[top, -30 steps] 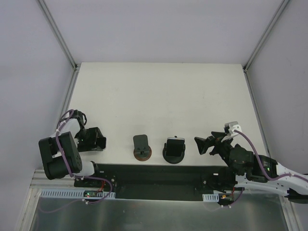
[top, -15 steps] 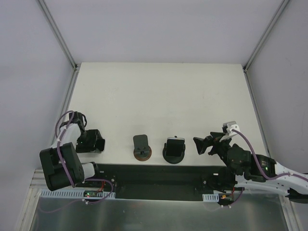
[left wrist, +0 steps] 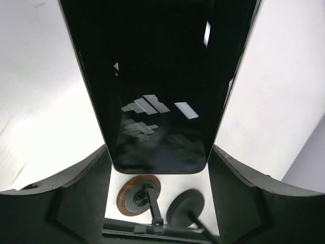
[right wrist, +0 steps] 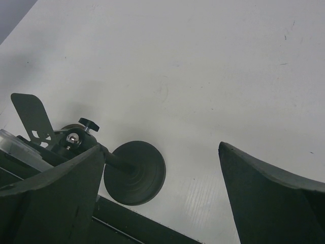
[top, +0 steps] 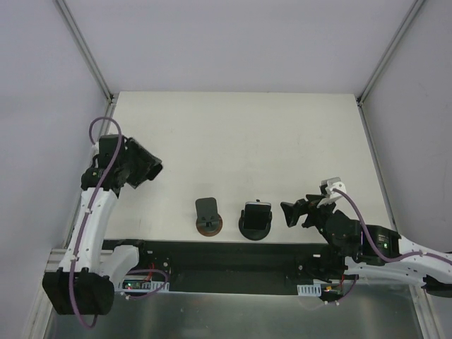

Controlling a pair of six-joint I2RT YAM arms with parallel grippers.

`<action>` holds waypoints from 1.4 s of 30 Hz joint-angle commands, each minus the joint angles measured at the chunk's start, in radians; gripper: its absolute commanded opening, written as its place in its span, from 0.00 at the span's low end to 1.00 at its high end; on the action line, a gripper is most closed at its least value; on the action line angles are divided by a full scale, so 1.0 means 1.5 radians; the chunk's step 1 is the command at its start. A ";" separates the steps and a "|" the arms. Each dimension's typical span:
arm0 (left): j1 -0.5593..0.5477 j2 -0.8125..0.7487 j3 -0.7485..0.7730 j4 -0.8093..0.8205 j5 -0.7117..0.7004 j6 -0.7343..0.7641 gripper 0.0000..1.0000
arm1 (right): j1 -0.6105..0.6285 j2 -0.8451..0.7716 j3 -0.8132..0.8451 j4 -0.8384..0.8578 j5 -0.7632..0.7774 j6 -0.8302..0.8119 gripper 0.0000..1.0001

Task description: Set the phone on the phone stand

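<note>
A: Top view first. What's the L arm at?
B: It's up off the surface, left-centre of frame, with the left end effector tipped toward the two stands at bottom centre. The brown-base stand looks bare. The dark-base stand seems to carry a dark slab already, can't tell what. So I'd guess the brown one's the target.
A: And the R arm?
B: Low, bottom right. The right end effector is spread wide w/ nothing in it, just beside the dark-base stand. Prob. there to take the phone from the L arm.
A: L wrist cam?
B: The phone fills the top of frame, glossy black, pinched at its sides by the fingers, rounded end between them. That end leads, so imo it's the one meant for the cradle. Both stands show below it, bottom centre, well apart from it.
A: R wrist cam?
B: The open jaws frame the bottom corners. The dark-base stand's round foot sits lower left between them, untouched.
</note>
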 commanded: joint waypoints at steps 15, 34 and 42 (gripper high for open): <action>-0.543 -0.021 0.150 0.260 -0.119 0.595 0.00 | -0.182 0.204 0.287 -0.004 -0.184 -0.084 0.97; -0.571 -0.082 0.113 0.258 -0.034 0.671 0.00 | -0.488 0.713 0.806 -0.034 -1.007 0.016 0.93; -0.571 -0.078 0.112 0.239 -0.021 0.685 0.00 | -0.475 0.819 0.913 -0.100 -1.001 -0.002 0.76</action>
